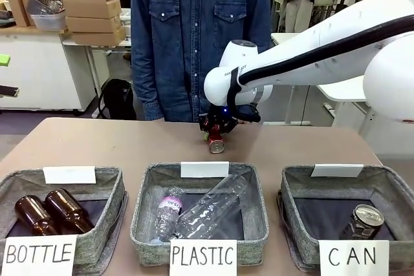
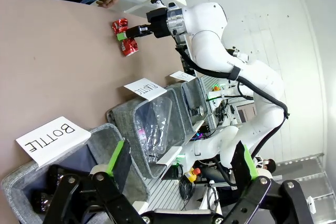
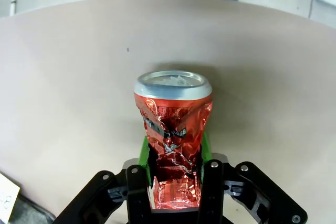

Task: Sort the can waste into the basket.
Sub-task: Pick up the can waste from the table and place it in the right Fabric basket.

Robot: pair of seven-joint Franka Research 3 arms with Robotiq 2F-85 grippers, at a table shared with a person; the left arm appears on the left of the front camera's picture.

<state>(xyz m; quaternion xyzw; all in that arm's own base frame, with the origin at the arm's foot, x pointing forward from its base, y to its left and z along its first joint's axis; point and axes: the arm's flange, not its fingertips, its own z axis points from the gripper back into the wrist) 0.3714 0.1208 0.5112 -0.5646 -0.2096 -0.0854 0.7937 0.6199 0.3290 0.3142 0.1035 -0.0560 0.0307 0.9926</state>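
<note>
A crushed red can (image 1: pixel 215 140) with a silver end lies on the table's far middle, and my right gripper (image 1: pixel 215 128) is shut on it. In the right wrist view the green pads press the can (image 3: pixel 173 135) at its dented waist, just above my right gripper (image 3: pixel 175 169). The left wrist view shows the same can (image 2: pixel 126 38) held by the right arm. A dark-sided can (image 1: pixel 363 222) with a silver top rests inside the grey basket (image 1: pixel 339 185) signed "CAN" at the front right. My left gripper (image 2: pixel 181 163) stands open in the air off to the left, holding nothing.
A person in a denim shirt (image 1: pixel 197 37) stands at the far edge. The "PLASTIC" basket (image 1: pixel 200 179) holds clear plastic bottles. The "BOTTLE" basket (image 1: pixel 65 182) holds two brown glass bottles. Bare tabletop lies between the baskets and the red can.
</note>
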